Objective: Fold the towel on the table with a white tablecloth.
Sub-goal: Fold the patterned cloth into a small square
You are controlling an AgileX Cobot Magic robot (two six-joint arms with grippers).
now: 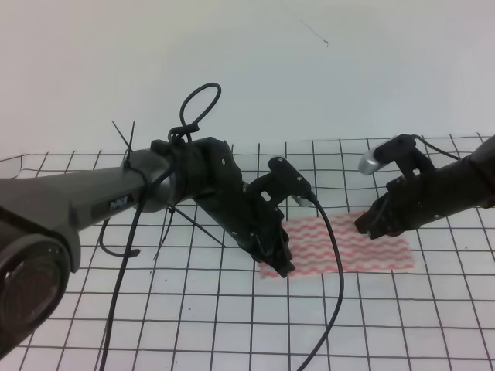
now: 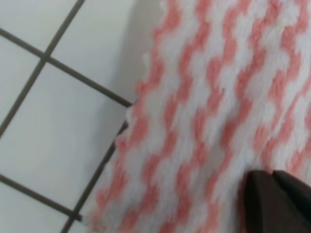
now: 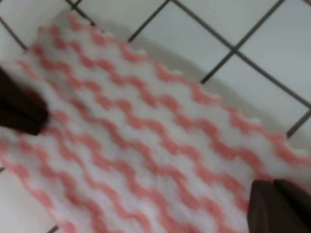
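Observation:
The towel (image 1: 344, 243), pink-red and white with wavy stripes, lies flat on the white tablecloth (image 1: 232, 325) with its black grid that covers the table. My left gripper (image 1: 283, 264) is down at the towel's left near corner. In the left wrist view a dark fingertip (image 2: 279, 201) rests over the towel (image 2: 209, 121) near its frayed edge. My right gripper (image 1: 365, 226) is down at the towel's far right edge. In the right wrist view a dark fingertip (image 3: 282, 206) sits over the towel (image 3: 146, 141). Neither view shows the jaw gap.
A black cable (image 1: 334, 263) hangs from the left arm across the towel's left part. A dark shape (image 3: 19, 109) sits on the towel's far end in the right wrist view. A white wall stands behind the table.

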